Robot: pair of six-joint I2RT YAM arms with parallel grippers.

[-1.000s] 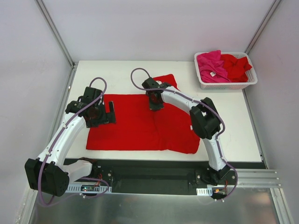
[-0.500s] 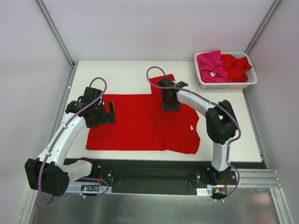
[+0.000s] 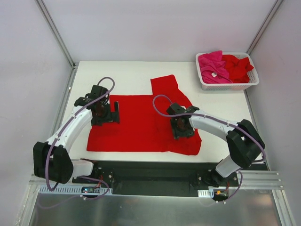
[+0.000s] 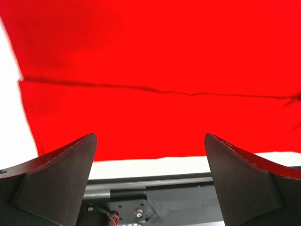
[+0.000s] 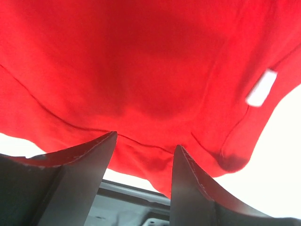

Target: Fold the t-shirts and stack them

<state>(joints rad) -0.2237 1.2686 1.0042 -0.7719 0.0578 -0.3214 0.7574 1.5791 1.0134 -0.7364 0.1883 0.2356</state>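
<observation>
Folding looks barely begun: red t-shirt (image 3: 141,123) lies spread open left of the basket (image 3: 228,86) (unfolded shirts (image 3: 212,63) wait inside); left gripper (image 3: 113,112) gapes wide, right gripper (image 3: 182,128) part-open, both empty.

A white slotted basket (image 3: 226,86) sits at the upper right of the frame, on the white desk (image 3: 122,75) — close to its far corner. A black mounting strip (image 3: 155,173) lines the desk's lower edge — pale walls (image 3: 28,70) surround.

Laboratory robot test cell. Evidence: plain white enclosure walls (image 3: 155,28), aluminium frame posts (image 3: 55,30), white surface (image 3: 127,77), left arm (image 3: 70,131) and right arm (image 3: 214,123) bolted to a black base rail (image 3: 155,178).
</observation>
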